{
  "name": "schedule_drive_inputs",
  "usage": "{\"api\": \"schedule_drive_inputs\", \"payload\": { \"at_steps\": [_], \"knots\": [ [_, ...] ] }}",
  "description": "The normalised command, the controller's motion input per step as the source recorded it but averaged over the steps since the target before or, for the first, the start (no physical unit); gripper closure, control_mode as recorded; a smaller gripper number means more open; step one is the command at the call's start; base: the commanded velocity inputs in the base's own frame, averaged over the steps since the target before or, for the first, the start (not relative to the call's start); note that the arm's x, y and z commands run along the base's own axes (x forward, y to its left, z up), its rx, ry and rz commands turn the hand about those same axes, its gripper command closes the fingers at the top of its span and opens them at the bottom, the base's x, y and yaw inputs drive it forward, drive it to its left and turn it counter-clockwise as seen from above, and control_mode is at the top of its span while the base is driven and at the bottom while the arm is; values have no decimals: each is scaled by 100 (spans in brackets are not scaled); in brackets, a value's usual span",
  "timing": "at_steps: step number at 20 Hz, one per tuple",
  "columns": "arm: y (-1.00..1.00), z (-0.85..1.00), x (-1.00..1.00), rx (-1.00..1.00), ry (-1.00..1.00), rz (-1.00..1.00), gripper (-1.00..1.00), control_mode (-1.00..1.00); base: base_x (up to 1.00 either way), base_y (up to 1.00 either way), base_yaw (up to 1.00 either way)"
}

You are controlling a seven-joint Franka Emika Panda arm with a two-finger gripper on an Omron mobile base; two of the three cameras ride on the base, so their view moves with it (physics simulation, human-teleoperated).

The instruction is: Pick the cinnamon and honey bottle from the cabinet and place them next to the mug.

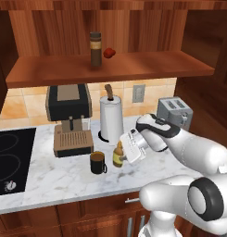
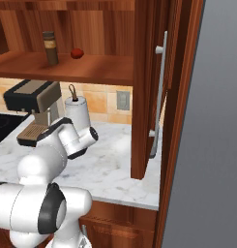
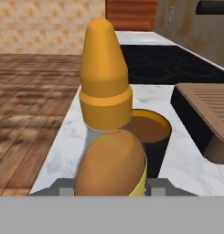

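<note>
Counter (image 1: 54,178): honey bottle (image 1: 117,155) clamped in pincer (image 1: 123,156).

A white marble worktop (image 1: 54,178) runs along a wall of tan tiles (image 1: 13,109), with reddish wood drawers (image 1: 96,208) under its front edge. A black hob (image 1: 10,159) is set into the worktop's left end. Toward the back stand a coffee machine (image 1: 68,118), a paper towel roll (image 1: 111,119) and, near the right end, a toaster (image 1: 176,111). A grey wall socket (image 1: 138,93) sits on the tiles. A wood floor (image 3: 26,109) lies beyond the worktop's edge.
</note>
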Motion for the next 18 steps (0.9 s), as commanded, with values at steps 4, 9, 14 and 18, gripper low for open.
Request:
{"api": "schedule_drive_inputs", "payload": {
  "at_steps": [4, 9, 14, 18],
  "knots": [
    [0, -21, 0, 0, 0, 0, 100, -100, 0, 0, 0],
    [0, -25, 0, 0, 0, 0, 100, -100, 0, 0, 0],
    [0, -27, 0, 0, 0, 0, 100, -100, 0, 0, 0],
    [0, -23, 0, 0, 0, 0, 100, -100, 0, 0, 0]
  ]
}}
